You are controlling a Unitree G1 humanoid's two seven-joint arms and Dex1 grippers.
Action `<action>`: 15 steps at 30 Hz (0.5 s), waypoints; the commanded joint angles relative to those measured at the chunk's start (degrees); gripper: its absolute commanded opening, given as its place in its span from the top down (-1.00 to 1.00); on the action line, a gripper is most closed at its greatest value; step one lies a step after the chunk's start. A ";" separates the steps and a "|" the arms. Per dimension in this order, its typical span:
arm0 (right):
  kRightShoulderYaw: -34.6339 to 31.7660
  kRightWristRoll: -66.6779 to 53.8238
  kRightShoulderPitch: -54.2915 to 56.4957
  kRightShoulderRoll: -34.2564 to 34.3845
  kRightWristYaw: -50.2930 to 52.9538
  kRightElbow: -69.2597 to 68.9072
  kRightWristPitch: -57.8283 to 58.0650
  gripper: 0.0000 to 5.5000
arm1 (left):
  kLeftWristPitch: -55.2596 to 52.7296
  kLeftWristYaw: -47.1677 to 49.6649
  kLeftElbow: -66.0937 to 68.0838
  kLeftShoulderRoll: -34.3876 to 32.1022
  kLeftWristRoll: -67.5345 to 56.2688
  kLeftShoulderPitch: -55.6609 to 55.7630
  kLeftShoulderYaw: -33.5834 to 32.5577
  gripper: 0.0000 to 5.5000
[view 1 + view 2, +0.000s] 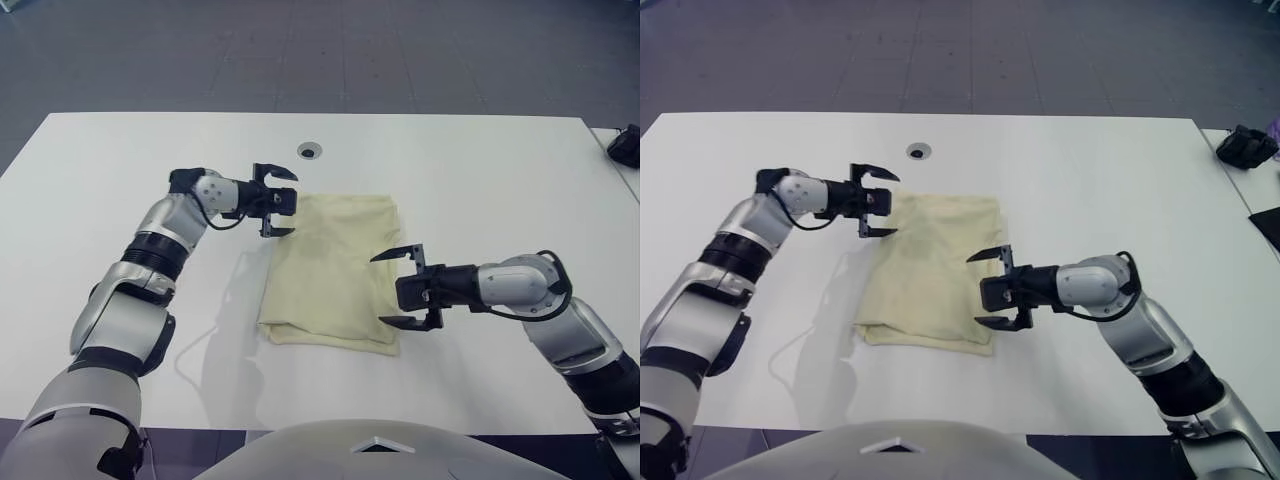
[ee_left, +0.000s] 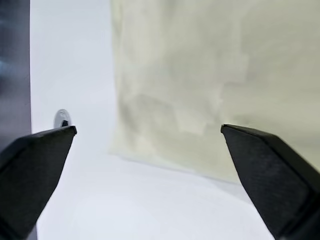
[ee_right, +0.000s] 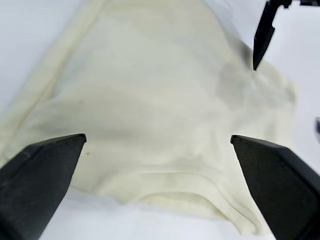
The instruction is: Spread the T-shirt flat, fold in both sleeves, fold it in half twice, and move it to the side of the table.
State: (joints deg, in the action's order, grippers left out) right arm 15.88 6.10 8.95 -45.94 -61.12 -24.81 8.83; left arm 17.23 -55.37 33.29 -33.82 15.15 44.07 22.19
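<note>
Here, folded T-shirt [image 1: 335, 270], flat on table [image 1: 480, 170]

There is one pale yellow T-shirt [image 1: 335, 270] on one white table [image 1: 480, 180]. There are two grippers, the left gripper [image 1: 288, 204] and the right gripper [image 1: 382, 289], each with two fingers, four in all. The table has one round hole [image 1: 309, 150]. One dark object [image 1: 1245, 147] lies at the far right.
</note>
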 commanded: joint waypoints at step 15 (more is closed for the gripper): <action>-19.74 -21.21 -30.00 -8.78 0.23 -34.13 28.64 -0.96 | -39.82 -23.62 -70.14 -31.45 -38.06 -50.65 -22.08 -0.95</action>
State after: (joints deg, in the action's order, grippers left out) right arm -5.55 -17.56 -21.47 -53.53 -63.23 -59.20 38.34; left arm -24.29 -82.09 -35.03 -65.38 -27.20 -4.94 -1.97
